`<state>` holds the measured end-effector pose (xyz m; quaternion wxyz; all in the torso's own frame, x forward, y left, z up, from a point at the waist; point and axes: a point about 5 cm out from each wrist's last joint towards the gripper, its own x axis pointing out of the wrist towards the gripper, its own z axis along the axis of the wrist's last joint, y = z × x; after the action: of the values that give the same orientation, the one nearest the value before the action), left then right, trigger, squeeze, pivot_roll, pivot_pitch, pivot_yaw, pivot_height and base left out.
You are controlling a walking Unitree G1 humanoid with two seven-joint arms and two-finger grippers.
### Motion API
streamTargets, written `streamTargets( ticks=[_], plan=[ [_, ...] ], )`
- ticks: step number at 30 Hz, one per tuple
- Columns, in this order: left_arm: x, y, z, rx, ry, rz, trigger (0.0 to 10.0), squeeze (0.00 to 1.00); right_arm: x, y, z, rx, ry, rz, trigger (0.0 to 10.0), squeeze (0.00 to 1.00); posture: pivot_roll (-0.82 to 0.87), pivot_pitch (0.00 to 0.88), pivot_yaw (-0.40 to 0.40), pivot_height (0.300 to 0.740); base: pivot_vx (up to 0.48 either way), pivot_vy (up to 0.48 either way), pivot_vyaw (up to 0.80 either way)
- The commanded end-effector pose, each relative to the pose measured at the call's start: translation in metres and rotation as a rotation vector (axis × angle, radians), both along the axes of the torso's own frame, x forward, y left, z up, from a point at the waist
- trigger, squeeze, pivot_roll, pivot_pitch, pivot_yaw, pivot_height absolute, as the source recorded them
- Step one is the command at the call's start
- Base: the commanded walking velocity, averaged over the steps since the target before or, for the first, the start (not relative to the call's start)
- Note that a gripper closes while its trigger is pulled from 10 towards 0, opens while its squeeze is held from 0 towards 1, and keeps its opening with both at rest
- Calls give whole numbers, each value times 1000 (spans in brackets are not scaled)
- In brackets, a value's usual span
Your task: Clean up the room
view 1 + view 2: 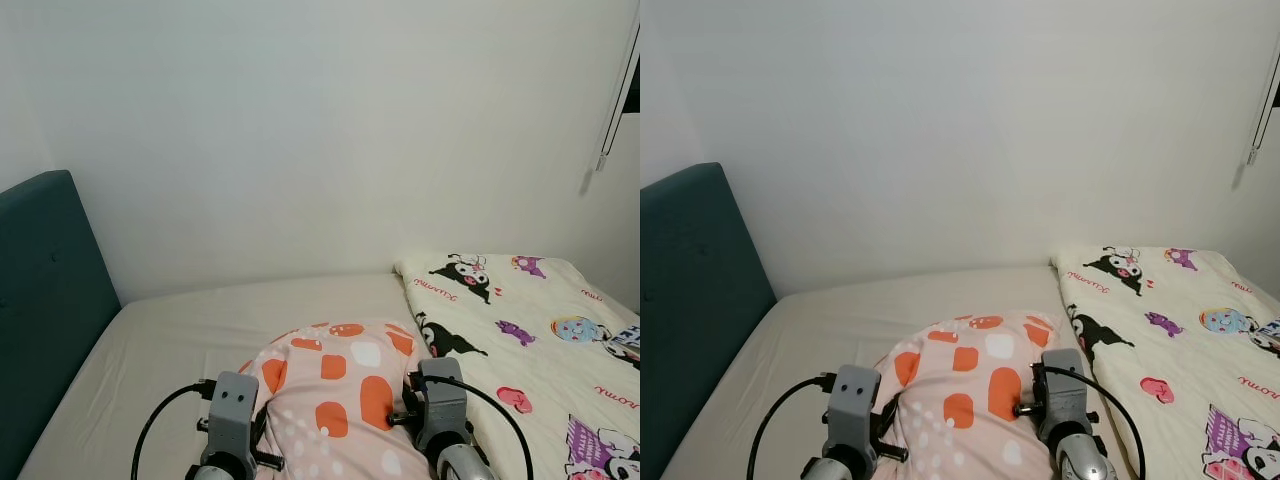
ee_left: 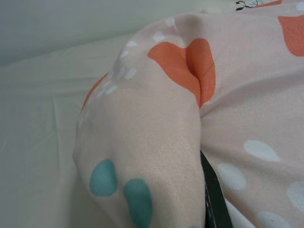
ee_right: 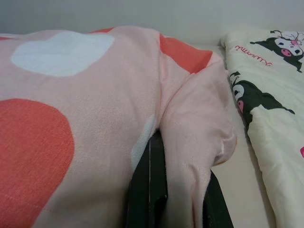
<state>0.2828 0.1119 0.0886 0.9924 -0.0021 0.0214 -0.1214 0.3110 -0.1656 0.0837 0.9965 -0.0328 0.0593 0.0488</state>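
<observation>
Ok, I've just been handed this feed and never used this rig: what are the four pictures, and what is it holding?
The two wide pictures come from the humanoid's head camera, looking down at a bed. The left gripper and right gripper each pinch one side of a pink pillow with orange patches. The two close-ups are wrist cameras: in each, black fingers clamp pillow fabric. A cartoon-print quilt lies on the robot's right, and a teal headboard stands on its left.

A plain white wall rose behind the bed, whose beige sheet met a teal padded headboard at the left.
</observation>
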Motion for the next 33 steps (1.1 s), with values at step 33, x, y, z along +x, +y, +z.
streamTargets(
  ticks=[33],
  plan=[
    [7,-3,17,-4,-82,-55,10000,0,0,5,4,-11,-49,32,10000,0,-79,37,22,740,0,159,0]
  ],
)
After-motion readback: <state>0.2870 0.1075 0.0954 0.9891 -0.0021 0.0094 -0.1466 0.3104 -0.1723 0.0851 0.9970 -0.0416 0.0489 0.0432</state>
